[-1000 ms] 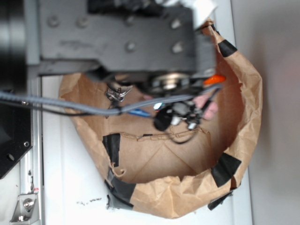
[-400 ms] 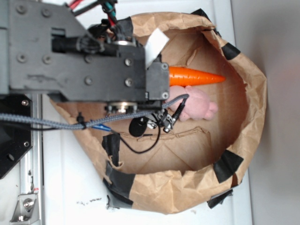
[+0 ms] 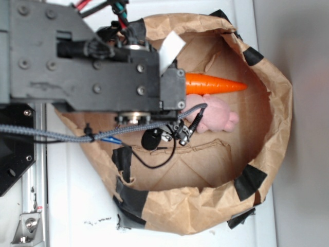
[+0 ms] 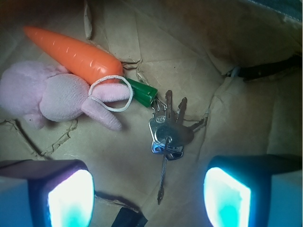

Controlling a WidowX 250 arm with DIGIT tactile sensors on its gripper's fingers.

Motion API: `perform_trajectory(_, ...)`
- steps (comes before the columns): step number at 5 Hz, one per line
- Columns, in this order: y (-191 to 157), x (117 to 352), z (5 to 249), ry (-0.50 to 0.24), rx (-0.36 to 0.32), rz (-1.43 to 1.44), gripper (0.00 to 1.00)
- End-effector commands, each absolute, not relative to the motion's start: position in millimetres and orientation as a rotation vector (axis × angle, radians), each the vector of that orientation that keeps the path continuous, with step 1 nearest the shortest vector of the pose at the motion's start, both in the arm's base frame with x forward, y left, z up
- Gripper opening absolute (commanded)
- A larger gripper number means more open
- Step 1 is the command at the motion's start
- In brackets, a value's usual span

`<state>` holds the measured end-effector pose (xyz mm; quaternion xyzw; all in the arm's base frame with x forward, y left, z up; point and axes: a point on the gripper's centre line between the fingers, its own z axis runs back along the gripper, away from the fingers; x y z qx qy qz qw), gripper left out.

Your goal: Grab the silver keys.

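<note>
Between open jaws — silver keys (image 4: 168, 130), touching carrot (image 4: 75, 56) stem.

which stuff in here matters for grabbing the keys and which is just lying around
Belongs to the job:
- small bunch of shiny silver metal keys
- gripper, jaws apart above them

Just lying about:
- orange plastic carrot with green stem
- pink plush bunny
- crumpled brown paper bag

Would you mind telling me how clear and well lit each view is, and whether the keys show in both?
Wrist view: the keys are sharp and glinting, the carrot and bunny clear, while the gripper fingers glow overexposed cyan and the corners fall dark. Exterior view: evenly bright, slightly soft; the arm hides the keys.
</note>
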<state>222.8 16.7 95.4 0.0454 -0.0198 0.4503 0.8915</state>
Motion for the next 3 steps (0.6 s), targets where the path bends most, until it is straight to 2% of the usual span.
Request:
perform_trajectory(1, 11, 241, 102, -0.121, -0.003, 0.958, 1.00)
perform_trajectory(3, 0, 257, 95, -0.124, -0.019, 0.998, 1.00)
